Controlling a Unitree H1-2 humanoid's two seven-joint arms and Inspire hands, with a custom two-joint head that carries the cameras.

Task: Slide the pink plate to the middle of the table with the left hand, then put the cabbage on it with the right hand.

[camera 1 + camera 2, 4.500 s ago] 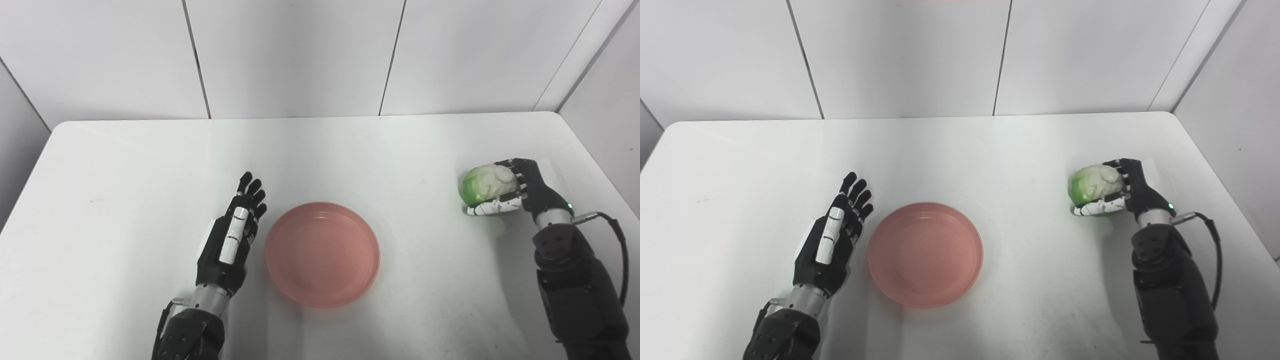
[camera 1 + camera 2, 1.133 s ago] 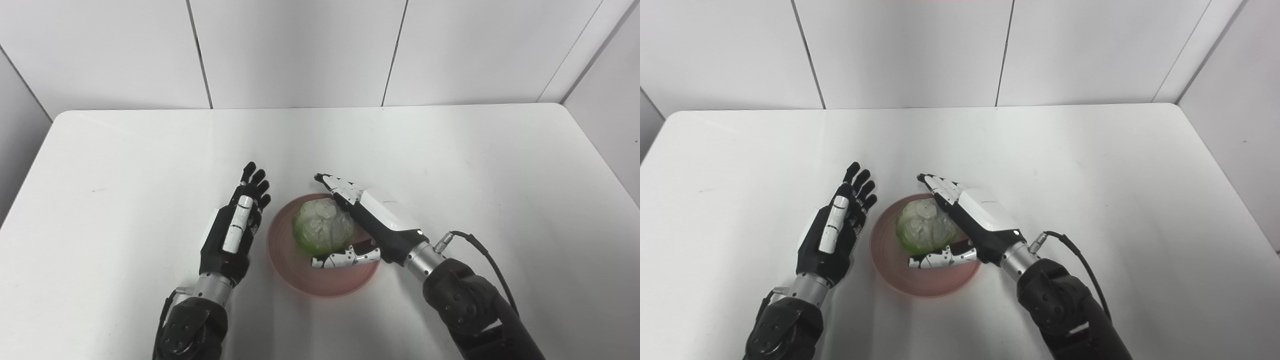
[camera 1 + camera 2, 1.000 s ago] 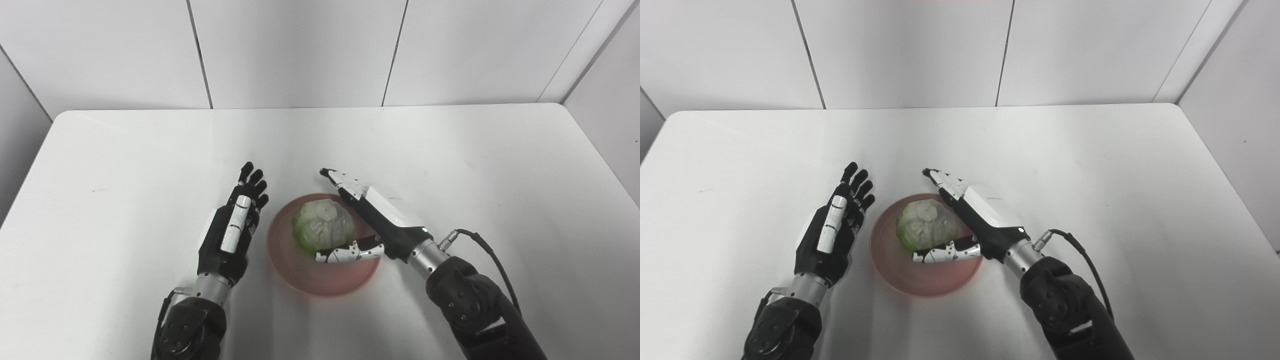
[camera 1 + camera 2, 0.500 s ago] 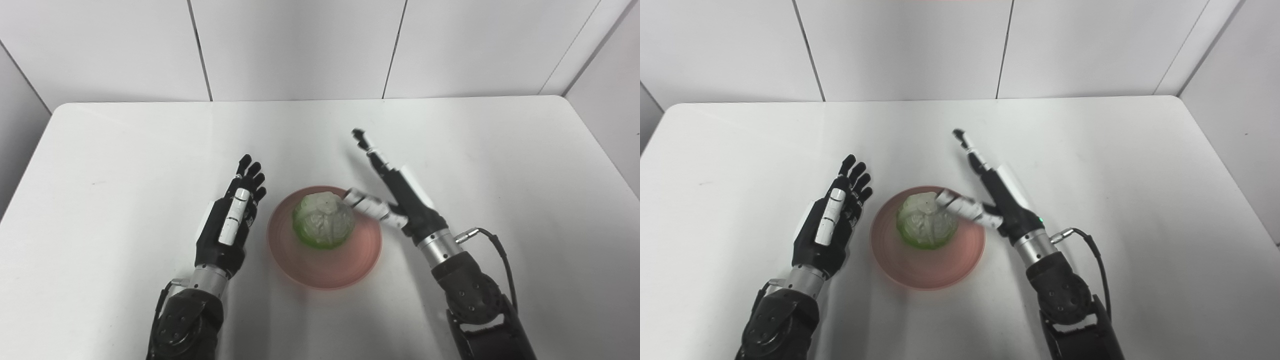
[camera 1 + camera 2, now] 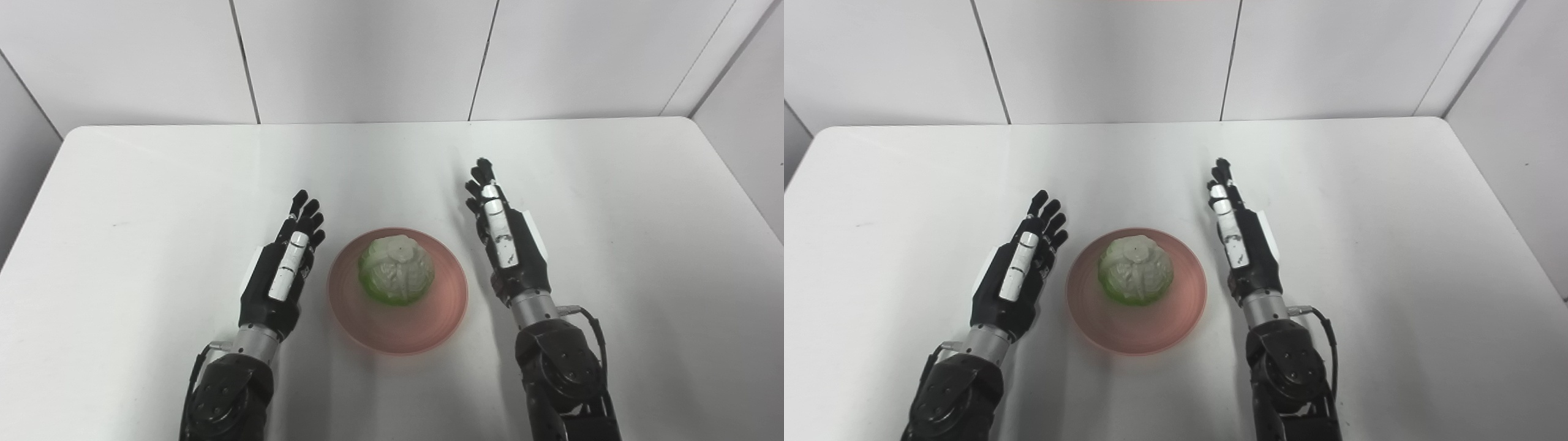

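Cabbage point(image 5: 397, 270) sits on the pink plate point(image 5: 429, 331), a bit toward the far half of it, stem end up, nothing touching it. The plate lies flat on the worktop point(image 5: 643, 202), roughly mid-width and nearer the front edge than the back wall. Both task steps look done from how things lie: plate central, cabbage on it. The cabbage is roundish with no real long axis, so approach direction wouldn't matter if a re-grasp were needed. Right hand point(image 5: 508, 242) is just right of the plate, fingers straight and spread, pointing away from the robot, holding nothing, clear of the rim. Left hand point(image 5: 283, 269) mirrors it on the left, also flat and empty, fingers extended, sitting just beside the plate's left rim; can't tell if it touches the rim or not. Both hands are about equally near the cabbage, the left marginally closer to the plate edge. My read is that the only move left is pulling both arms back toward the front edge, straight along their own lines, so neither clips the rim and shifts the plate. There is plenty of bare worktop left, right and behind, with no other objects on it. Main risk is the left hand nudging the plate on its way out.
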